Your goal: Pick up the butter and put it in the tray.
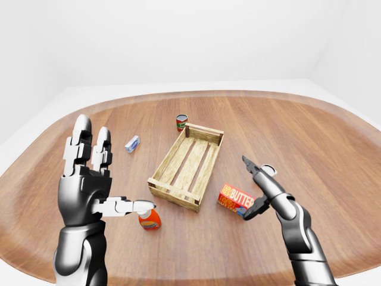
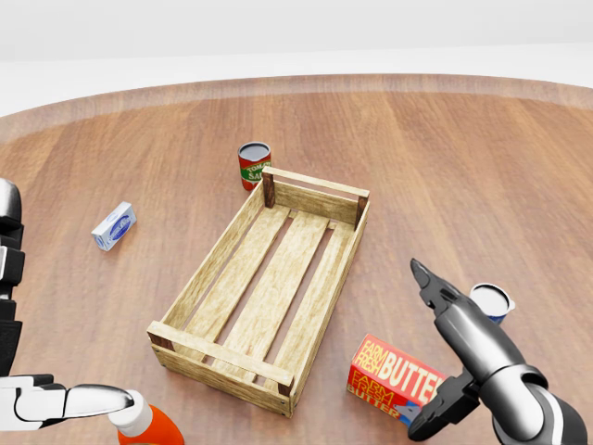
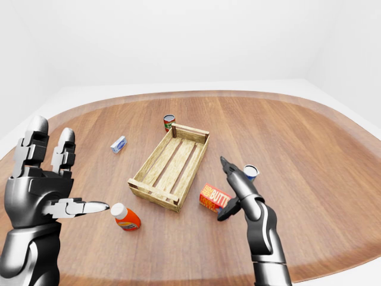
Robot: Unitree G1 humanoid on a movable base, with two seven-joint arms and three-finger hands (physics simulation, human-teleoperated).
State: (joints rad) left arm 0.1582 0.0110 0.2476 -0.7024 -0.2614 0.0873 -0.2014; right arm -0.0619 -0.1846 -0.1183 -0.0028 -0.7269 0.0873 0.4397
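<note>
**Right hand closing in on the butter**

Butter [image 2: 398,379] lying flat on the desk [image 2: 482,167], just beside the near right corner of the tray [image 2: 270,287] in the head view, not yet lifted. Right hand [image 2: 443,348] spread wide at the box's right end, one finger above and the thumb low beside the carton, seemingly lined up to straddle it; contact impossible to confirm. Left hand [image 1: 95,179] raised with fingers apart and empty, thumb over an orange bottle [image 1: 149,220], probably just parked out of the way. Elsewhere: a red can [image 2: 254,165] touching or nearly touching the tray's far end, a small blue-and-white box [image 2: 114,226] well apart, a small cup [image 3: 251,172]. Rounded wooden desk, plain white room.
</note>
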